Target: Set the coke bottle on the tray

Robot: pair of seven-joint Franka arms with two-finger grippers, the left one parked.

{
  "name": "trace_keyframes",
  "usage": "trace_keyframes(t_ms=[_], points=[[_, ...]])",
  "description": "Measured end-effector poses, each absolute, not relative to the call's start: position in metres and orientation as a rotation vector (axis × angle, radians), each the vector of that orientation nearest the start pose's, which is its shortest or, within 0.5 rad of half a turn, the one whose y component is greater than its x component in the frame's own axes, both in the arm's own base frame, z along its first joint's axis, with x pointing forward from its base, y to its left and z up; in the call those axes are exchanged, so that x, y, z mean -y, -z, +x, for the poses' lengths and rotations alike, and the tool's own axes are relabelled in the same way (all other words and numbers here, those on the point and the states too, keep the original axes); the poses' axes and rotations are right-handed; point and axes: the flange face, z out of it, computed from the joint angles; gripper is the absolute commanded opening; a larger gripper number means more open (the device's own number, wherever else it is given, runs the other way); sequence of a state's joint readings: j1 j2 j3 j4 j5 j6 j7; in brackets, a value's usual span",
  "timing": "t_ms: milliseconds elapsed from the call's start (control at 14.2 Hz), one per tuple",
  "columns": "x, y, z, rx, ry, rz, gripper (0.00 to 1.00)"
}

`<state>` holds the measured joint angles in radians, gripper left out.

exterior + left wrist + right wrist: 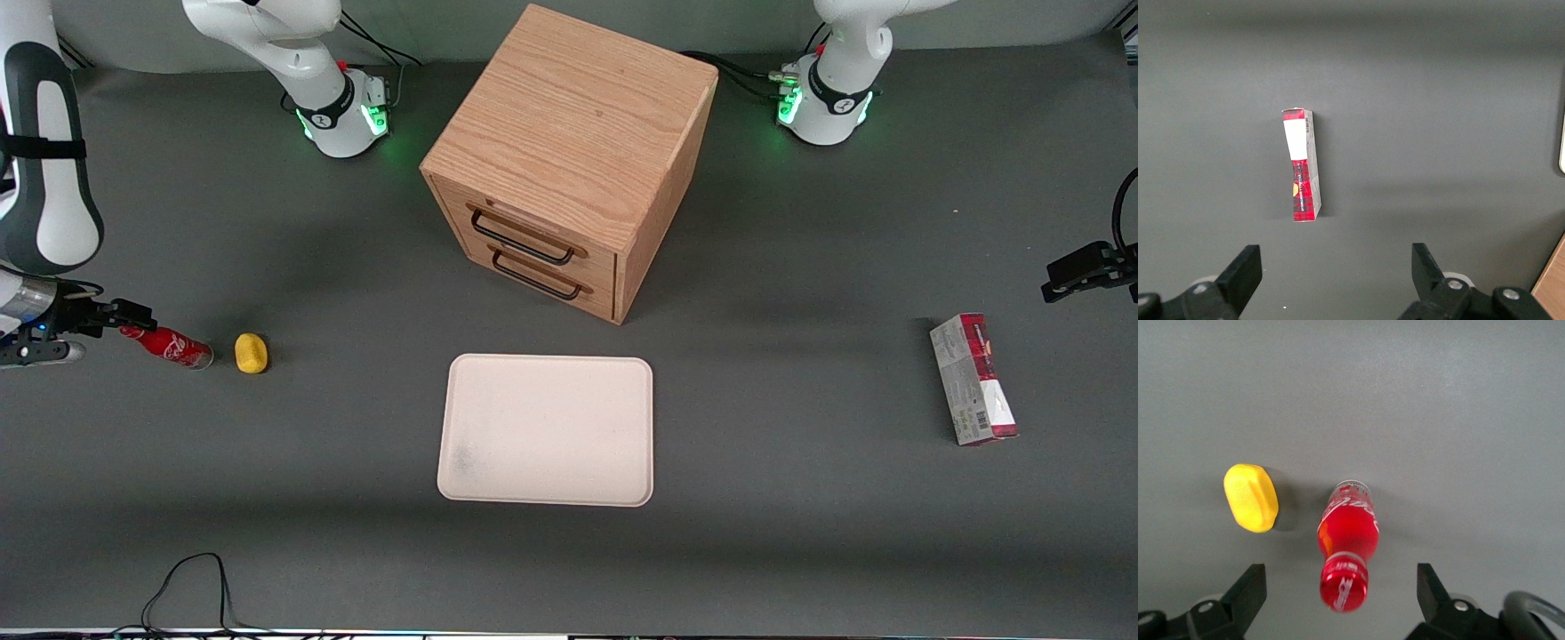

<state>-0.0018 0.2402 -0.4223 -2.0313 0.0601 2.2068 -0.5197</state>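
Note:
The coke bottle (169, 347) lies on its side on the grey table toward the working arm's end, red with white script, its cap pointing at the arm. My right gripper (133, 318) is well above the table at the cap end. In the right wrist view the gripper (1341, 577) is open, and the bottle (1348, 533) has its cap between the two black fingers (1248, 587) with wide gaps on both sides, touching neither. The cream tray (547, 430) lies flat and bare in front of the drawer cabinet, well away from the bottle.
A small yellow lump (251, 353) sits close beside the bottle's base (1251, 497). The wooden drawer cabinet (569, 160) stands mid-table. A red-and-grey carton (973, 380) lies toward the parked arm's end. A black cable (187, 587) loops near the table's front edge.

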Motion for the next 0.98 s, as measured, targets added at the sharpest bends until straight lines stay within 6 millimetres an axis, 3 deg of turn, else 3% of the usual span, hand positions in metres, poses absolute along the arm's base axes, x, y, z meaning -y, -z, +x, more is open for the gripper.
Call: trace_keyframes(t_ms=[422, 562, 703, 773, 984], points=[[0.231, -0.308, 0.527, 0.117, -0.115, -3.168, 0.99], [0.231, -0.308, 0.527, 0.121, -0.111, -3.169, 0.66], [0.231, -0.308, 0.527, 0.123, -0.110, -3.170, 0.20], [0.231, -0.308, 0.527, 0.124, -0.110, -3.170, 0.03], [0.231, -0.308, 0.527, 0.137, -0.109, -3.169, 0.00]])
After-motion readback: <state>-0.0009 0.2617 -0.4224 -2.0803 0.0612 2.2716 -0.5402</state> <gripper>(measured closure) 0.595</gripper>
